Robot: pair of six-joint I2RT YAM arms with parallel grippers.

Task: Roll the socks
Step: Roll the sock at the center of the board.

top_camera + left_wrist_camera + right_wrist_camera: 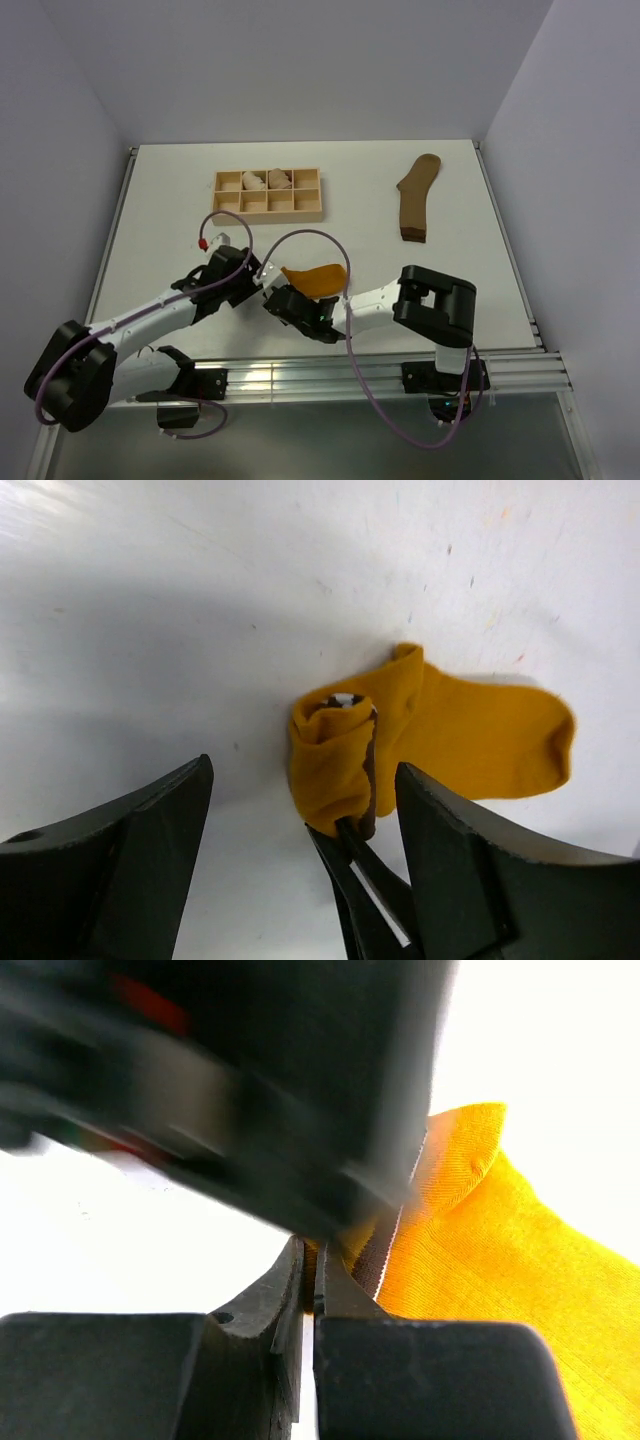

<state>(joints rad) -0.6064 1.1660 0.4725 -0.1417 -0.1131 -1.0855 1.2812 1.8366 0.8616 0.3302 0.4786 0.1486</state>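
The mustard sock (318, 279) lies near the middle of the counter's (180, 200) near edge, its cuff end rolled; the right fingers (250, 1310), arm folded back leftward, pinch that roll; the left fingers (130, 850) stand wide astride it, arm stretched low. The olive sock (415, 200) lies flat near the far right corner.

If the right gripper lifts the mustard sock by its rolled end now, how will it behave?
Probably floppy: the mustard sock is thin fabric lying flat, so the unrolled foot would likely dangle. The rolled end looks loose and may unwind, since only the right gripper pinches it. Likely light and not slippery, given the ribbed knit.
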